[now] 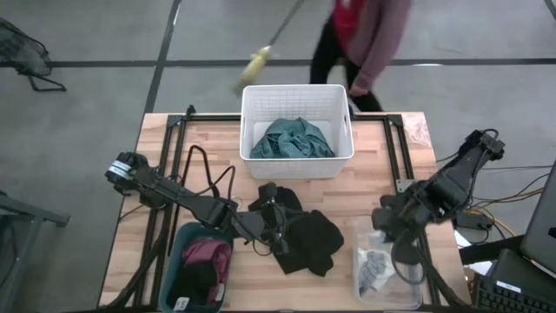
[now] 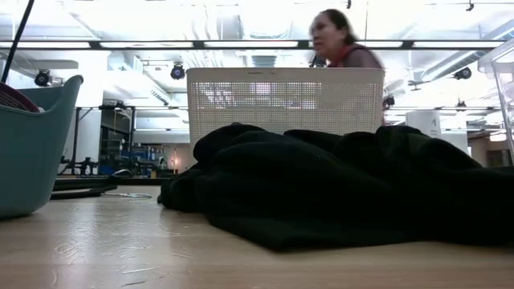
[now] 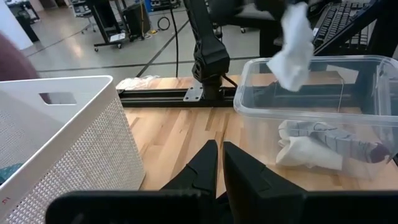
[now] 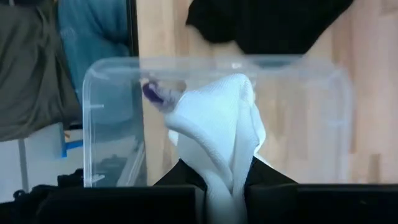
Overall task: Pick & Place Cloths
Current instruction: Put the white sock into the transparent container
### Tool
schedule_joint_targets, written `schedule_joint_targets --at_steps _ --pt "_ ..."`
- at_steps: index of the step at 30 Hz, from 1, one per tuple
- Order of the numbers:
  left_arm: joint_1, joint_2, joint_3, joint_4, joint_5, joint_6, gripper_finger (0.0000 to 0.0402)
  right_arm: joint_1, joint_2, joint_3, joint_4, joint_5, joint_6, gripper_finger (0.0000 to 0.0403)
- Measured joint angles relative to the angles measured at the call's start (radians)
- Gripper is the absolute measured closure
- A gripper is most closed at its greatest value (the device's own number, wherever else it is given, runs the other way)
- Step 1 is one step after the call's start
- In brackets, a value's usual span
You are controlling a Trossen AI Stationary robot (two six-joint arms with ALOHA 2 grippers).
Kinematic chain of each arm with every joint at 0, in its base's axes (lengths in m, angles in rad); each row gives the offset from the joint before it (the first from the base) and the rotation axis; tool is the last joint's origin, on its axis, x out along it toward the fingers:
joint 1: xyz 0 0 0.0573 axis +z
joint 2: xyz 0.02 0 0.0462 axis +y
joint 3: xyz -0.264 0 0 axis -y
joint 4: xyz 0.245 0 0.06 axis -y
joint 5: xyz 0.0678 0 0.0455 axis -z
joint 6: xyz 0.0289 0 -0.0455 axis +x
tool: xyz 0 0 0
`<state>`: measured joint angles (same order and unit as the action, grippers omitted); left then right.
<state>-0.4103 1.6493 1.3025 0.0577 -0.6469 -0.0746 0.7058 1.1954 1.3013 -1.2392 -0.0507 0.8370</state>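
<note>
A black cloth [image 1: 313, 239] [image 2: 337, 185] lies crumpled on the table's middle. My left gripper [image 1: 276, 222] [image 3: 219, 155] is shut above the cloth's left part; it does not touch it. My right gripper [image 1: 382, 224] [image 4: 221, 180] is shut on a white sock [image 4: 217, 130] [image 3: 293, 46] over a clear plastic box [image 1: 408, 291] [image 3: 311, 62]. White and grey socks [image 3: 317, 143] lie in that box. A teal cloth [image 1: 291, 139] sits in the white basket [image 1: 343, 104]. A maroon cloth [image 1: 207, 254] is in the teal tub [image 1: 174, 261]. My right gripper pinches the white sock between its two fingers. They close on a bunched part [image 4: 224, 177] of it. The sock is lifted clear, and its free end [image 3: 292, 71] hangs over the clear box's far wall.
The white basket [image 2: 281, 96] [image 3: 62, 143] stands at the table's far edge, the teal tub [image 2: 32, 144] at the near left. A person [image 1: 365, 35] [image 2: 337, 40] with a long-handled yellow duster [image 1: 254, 65] moves behind the table. Bare wood shows between the basket and the clear box.
</note>
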Motion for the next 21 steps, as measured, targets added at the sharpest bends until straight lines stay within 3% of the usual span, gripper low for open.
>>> schedule_joint_targets --at_steps 4,10,21 --pt "0.004 0.0 0.0 0.001 -0.005 -0.005 0.0372 0.071 0.068 -0.005 -0.003 -0.003 0.11 0.039" --pt "0.004 0.0 0.0 -0.004 -0.017 -0.133 0.0372 0.122 0.211 -0.006 -0.018 -0.035 0.172 0.039" --pt "0.004 -0.001 0.0 -0.062 0.023 -0.146 0.0372 0.121 0.407 -0.006 -0.022 -0.107 0.031 0.0369"
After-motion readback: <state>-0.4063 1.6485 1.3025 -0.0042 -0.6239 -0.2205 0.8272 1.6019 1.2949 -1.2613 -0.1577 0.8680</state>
